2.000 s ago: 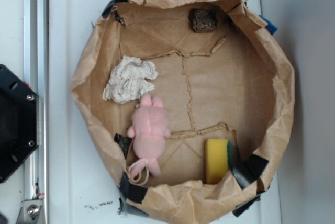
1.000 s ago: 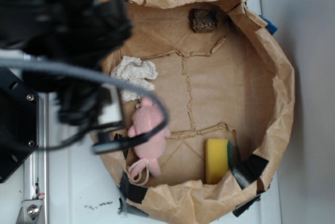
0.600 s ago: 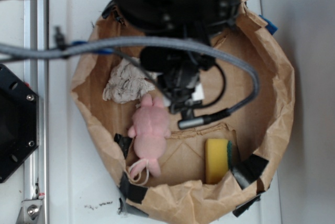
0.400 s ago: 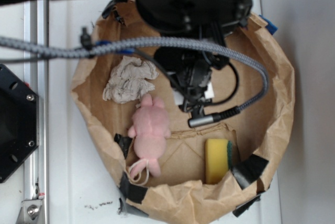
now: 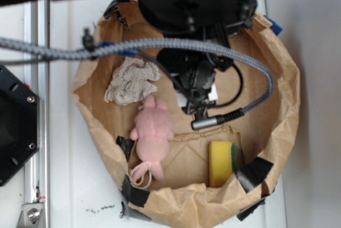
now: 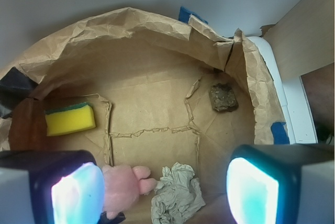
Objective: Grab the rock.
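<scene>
From the exterior camera, you see the arm (image 5: 186,4) and its grey braided cable (image 5: 160,44) spread over the upper half of the paper bag tray (image 5: 282,116). They cover the far wall, so the rock is hidden from you here. Your claw itself is buried under the black body, and you cannot tell its state from this side. The crumpled paper wad (image 5: 130,81) lies at the left, with the pink plush toy (image 5: 153,137) just below it. The yellow sponge (image 5: 221,163) sits by the near wall. The tray rests on a white table (image 5: 69,169).

From the wrist camera, your gripper (image 6: 165,192) is spread wide, holding nothing. The rock (image 6: 223,97) lies alone by the tray's right wall, well apart from the sponge (image 6: 69,119). The plush toy (image 6: 125,185) and paper wad (image 6: 178,193) sit between your fingers (image 6: 254,190).
</scene>
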`<state>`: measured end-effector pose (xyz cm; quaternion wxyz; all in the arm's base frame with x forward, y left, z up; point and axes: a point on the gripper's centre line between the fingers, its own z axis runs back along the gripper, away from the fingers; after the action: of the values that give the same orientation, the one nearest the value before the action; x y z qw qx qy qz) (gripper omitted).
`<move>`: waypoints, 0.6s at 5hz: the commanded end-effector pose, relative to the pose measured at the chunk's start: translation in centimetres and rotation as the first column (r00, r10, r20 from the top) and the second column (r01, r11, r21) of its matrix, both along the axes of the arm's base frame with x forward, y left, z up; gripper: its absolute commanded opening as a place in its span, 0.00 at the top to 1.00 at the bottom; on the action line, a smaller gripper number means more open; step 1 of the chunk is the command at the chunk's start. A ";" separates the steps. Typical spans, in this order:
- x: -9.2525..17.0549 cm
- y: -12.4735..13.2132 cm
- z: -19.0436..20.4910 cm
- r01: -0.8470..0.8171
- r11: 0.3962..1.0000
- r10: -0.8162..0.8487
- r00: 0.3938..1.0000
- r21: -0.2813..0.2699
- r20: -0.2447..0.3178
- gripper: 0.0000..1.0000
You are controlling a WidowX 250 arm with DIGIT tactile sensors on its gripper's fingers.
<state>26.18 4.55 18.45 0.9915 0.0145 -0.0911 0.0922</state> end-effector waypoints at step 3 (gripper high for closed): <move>2.1 0.3 -6.7 -0.250 0.967 0.244 0.963 0.046 0.119 0.00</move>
<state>27.81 4.15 10.63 0.9705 0.0520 -0.1247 0.1999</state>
